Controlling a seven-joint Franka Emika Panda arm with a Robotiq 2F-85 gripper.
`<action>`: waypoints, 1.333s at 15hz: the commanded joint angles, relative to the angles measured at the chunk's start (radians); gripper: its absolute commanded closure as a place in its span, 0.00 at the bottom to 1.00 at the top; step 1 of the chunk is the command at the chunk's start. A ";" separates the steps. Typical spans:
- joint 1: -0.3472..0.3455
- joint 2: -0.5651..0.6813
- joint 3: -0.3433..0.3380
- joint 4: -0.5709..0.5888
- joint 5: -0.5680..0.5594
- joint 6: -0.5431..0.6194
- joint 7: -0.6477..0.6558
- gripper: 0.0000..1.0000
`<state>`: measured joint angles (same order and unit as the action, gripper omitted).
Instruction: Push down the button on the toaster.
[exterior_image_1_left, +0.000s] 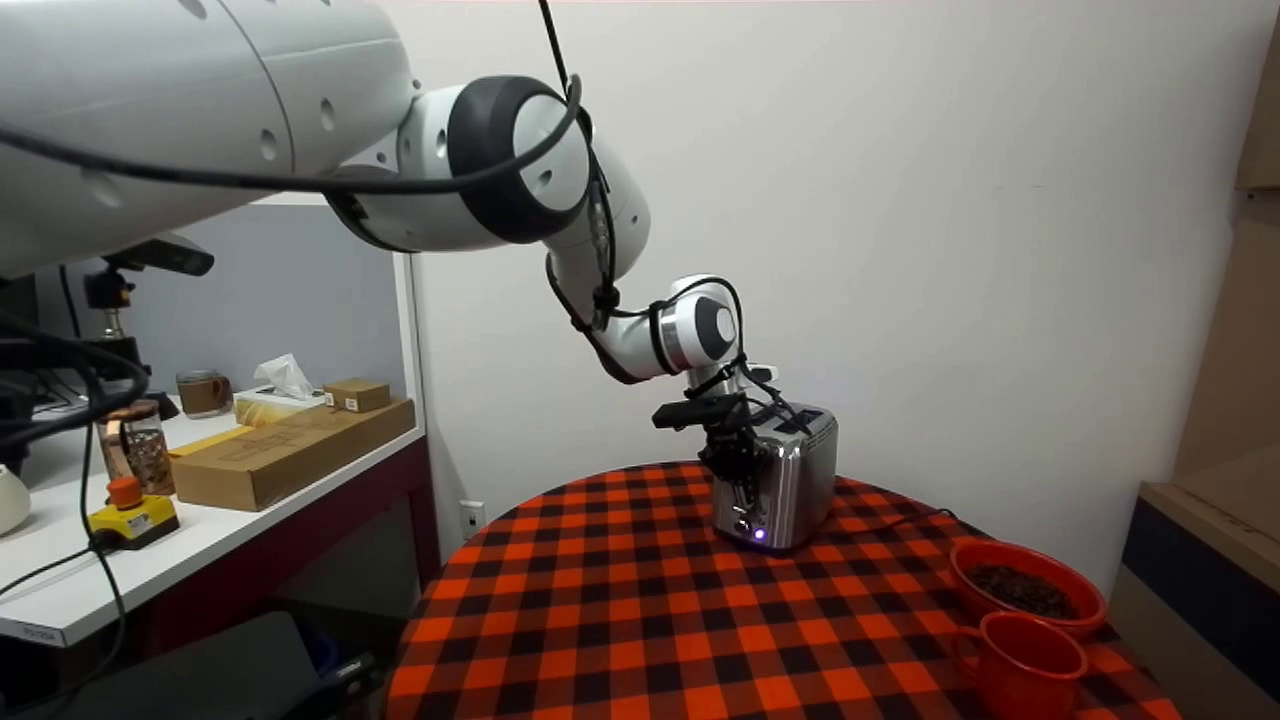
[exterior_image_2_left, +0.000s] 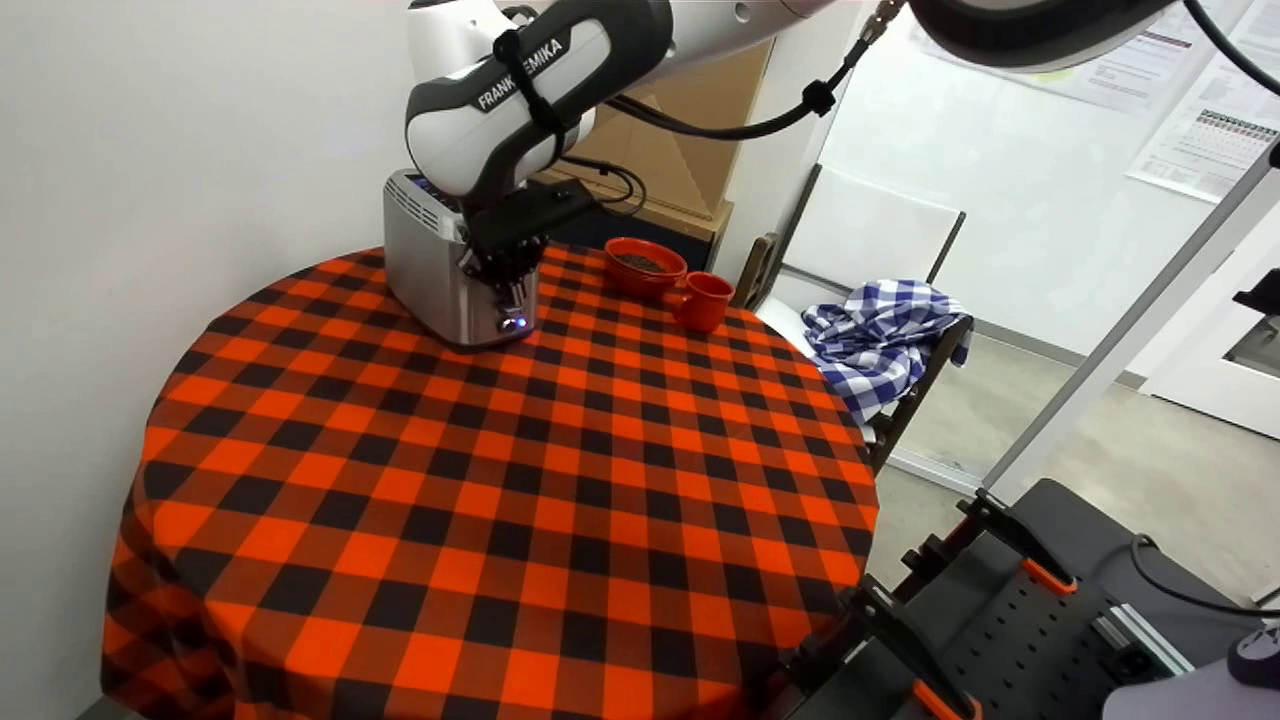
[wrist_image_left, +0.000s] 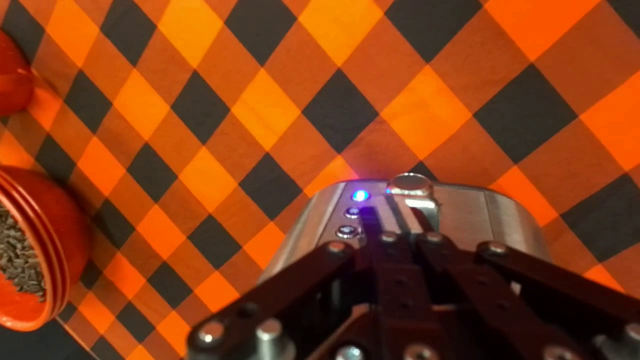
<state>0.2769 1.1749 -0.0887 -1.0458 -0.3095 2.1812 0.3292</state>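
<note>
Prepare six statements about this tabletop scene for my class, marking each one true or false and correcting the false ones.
1. The silver toaster stands on a checked tablecloth. True.
2. The gripper is at the toaster's front, close to a glowing blue light. True.
3. The gripper is wide open. False: it is closed.
4. The tablecloth's checks are blue and white. False: they are red and black; a blue-and-white cloth lies on the chair.
5. A red mug stands upright near a red bowl. True.
6. The bowl holds whole oranges. False: it holds small dark pellets.
</note>
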 joint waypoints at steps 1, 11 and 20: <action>-0.061 -0.050 0.078 -0.021 0.096 -0.045 -0.079 0.94; -0.110 -0.500 0.080 -0.391 0.130 -0.055 -0.138 0.73; -0.046 -0.954 0.140 -0.786 0.091 -0.041 -0.085 0.08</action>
<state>0.2085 0.3940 0.0359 -1.6382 -0.2011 2.1238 0.1835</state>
